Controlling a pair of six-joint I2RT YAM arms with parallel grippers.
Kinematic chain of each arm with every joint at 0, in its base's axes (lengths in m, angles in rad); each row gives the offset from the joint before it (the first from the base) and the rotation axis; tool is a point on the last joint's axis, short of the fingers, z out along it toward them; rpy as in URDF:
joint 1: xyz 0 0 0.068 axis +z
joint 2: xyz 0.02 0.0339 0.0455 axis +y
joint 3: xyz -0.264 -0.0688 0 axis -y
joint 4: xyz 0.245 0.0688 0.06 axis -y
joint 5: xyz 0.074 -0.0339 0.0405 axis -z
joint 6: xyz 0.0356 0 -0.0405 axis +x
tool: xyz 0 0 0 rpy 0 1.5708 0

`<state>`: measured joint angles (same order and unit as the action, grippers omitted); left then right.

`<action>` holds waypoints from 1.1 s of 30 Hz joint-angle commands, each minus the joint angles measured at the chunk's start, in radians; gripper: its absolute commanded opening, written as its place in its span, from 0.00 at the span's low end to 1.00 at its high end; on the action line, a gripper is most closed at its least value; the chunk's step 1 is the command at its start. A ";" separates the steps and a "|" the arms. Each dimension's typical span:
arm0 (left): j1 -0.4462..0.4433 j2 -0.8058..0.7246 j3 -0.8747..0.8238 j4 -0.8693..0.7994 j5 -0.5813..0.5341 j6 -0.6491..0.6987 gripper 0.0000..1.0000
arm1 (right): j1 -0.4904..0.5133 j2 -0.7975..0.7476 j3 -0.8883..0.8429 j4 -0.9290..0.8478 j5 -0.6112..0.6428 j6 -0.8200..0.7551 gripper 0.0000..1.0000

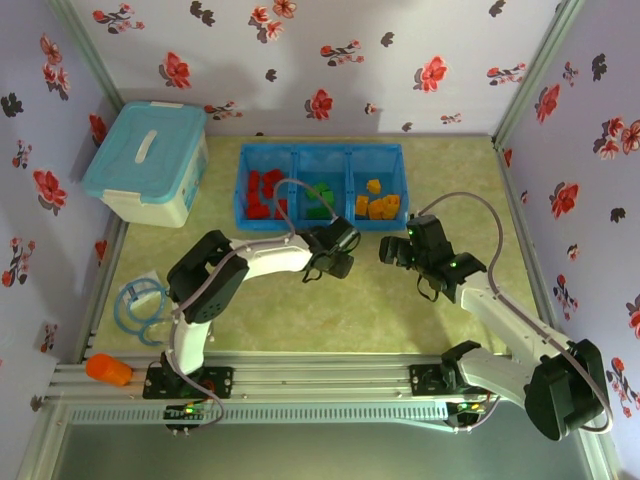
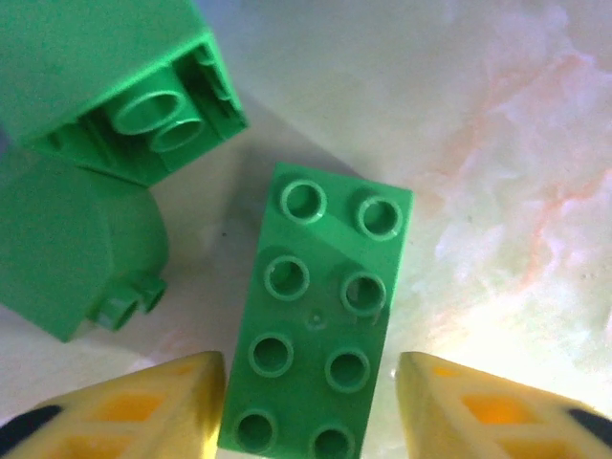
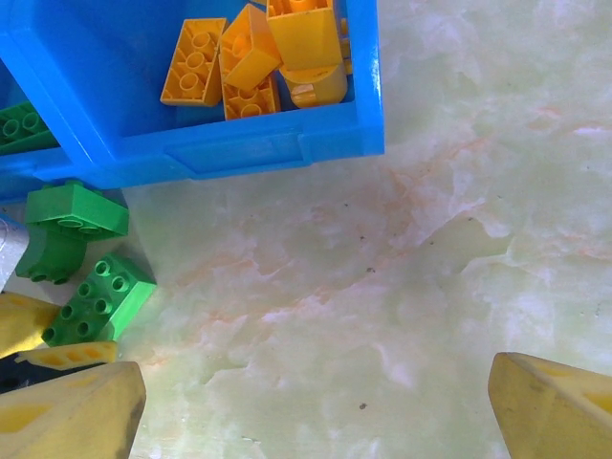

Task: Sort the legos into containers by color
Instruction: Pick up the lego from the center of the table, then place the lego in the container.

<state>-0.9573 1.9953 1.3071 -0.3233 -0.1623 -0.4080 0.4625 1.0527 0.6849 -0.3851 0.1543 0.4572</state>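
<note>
Left pincer point(image 2: 311, 382) pointing down straddles green brick point(image 2: 320, 316), grip unclear; right pincer point(image 3: 316, 373) wide, empty.

The top external view looks down from above and behind the arm bases, far enough off to take in the whole table point(image 1: 400, 310), with the left gripper point(image 1: 335, 250) and the right gripper point(image 1: 395, 250) both just short of the tray point(image 1: 320, 224).

The left wrist view sits very close to the table, looking down past the left gripper point(image 2: 311, 406) at a green brick point(image 2: 320, 316) between its fingers.

The right wrist view stands further back, looking past the right gripper point(image 3: 316, 406) to the tray point(image 3: 249, 153) ahead. Off to that gripper's left it shares the same green brick point(image 3: 96, 301) with the left wrist view.
</note>
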 commanded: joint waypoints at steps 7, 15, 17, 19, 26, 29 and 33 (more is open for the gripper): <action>-0.030 -0.083 -0.038 -0.019 -0.029 -0.015 0.30 | -0.008 -0.045 -0.021 -0.001 0.026 0.024 0.93; 0.034 -0.287 -0.068 -0.027 -0.029 -0.012 0.29 | -0.013 -0.097 -0.060 -0.009 0.039 0.044 0.92; 0.064 -0.303 -0.034 -0.053 -0.029 0.015 0.29 | -0.013 -0.098 -0.069 -0.001 0.027 0.056 0.92; 0.092 -0.297 0.009 -0.082 -0.029 0.035 0.28 | -0.013 -0.095 -0.076 0.006 0.013 0.067 0.92; 0.208 -0.201 0.164 -0.137 0.010 0.058 0.29 | -0.013 -0.110 -0.087 0.001 -0.025 0.083 0.92; 0.245 -0.129 0.274 -0.177 0.014 0.082 0.28 | -0.012 -0.122 -0.095 -0.005 -0.030 0.086 0.92; 0.278 -0.027 0.420 -0.245 0.014 0.110 0.36 | -0.012 -0.142 -0.102 -0.013 -0.044 0.086 0.91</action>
<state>-0.6956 1.9182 1.6432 -0.4908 -0.1581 -0.3401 0.4561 0.9329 0.5976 -0.3870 0.1265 0.5262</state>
